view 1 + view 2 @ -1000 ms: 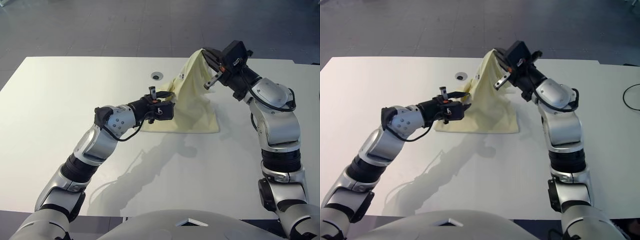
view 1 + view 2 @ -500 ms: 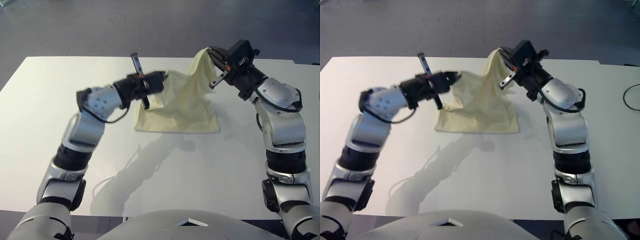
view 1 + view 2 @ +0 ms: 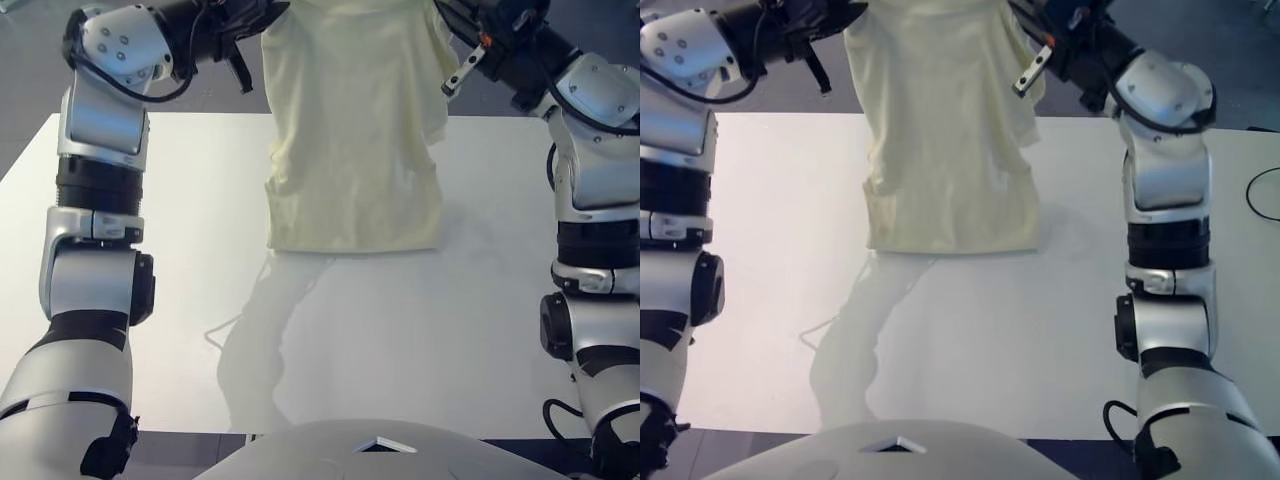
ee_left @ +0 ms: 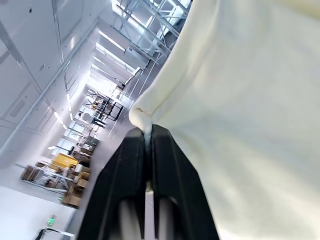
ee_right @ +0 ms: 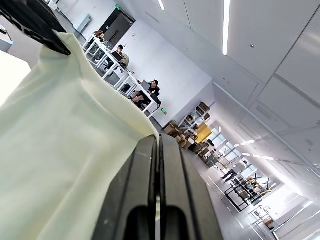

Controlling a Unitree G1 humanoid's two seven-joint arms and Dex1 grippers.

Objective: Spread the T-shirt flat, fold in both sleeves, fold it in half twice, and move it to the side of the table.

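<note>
Now, to spread the T-shirt (image 3: 350, 130) flat, the arms would do best to keep the top edge taut and level. They can then lower it away from the hem so the cloth lays out over the bench (image 3: 150, 250) without doubling on itself; a slack or uneven pull would likely leave creases. The left gripper (image 4: 148, 131) is pinched tight on a fold of cloth at the shirt's upper left corner, and the right gripper (image 5: 159, 140) is clamped the same way on the upper right. The shirt hangs between them in the upper middle of the head view, its hem touching the bench at mid-frame.
</note>
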